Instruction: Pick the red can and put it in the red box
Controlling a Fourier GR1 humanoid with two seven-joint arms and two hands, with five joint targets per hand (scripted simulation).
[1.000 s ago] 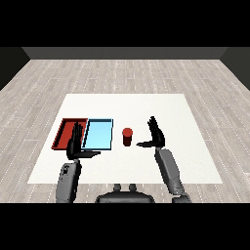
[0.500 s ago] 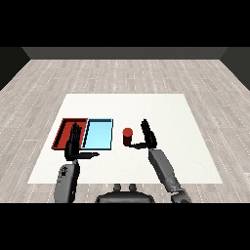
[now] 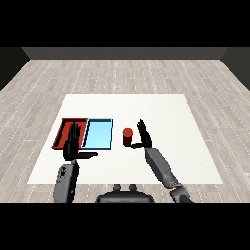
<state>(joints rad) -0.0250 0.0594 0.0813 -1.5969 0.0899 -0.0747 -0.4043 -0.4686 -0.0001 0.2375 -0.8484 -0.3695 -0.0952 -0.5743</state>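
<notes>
The red can (image 3: 127,136) stands upright on the white surface (image 3: 161,112) right of the light blue tray (image 3: 98,134), my open right hand (image 3: 144,137) just beside it, holding nothing.

No readable text, labels, brands or numbers anywhere. The red can (image 3: 127,136), red tray (image 3: 63,133) and light blue tray (image 3: 99,134) are plain, unmarked surfaces. Same for the white table (image 3: 161,112).
</notes>
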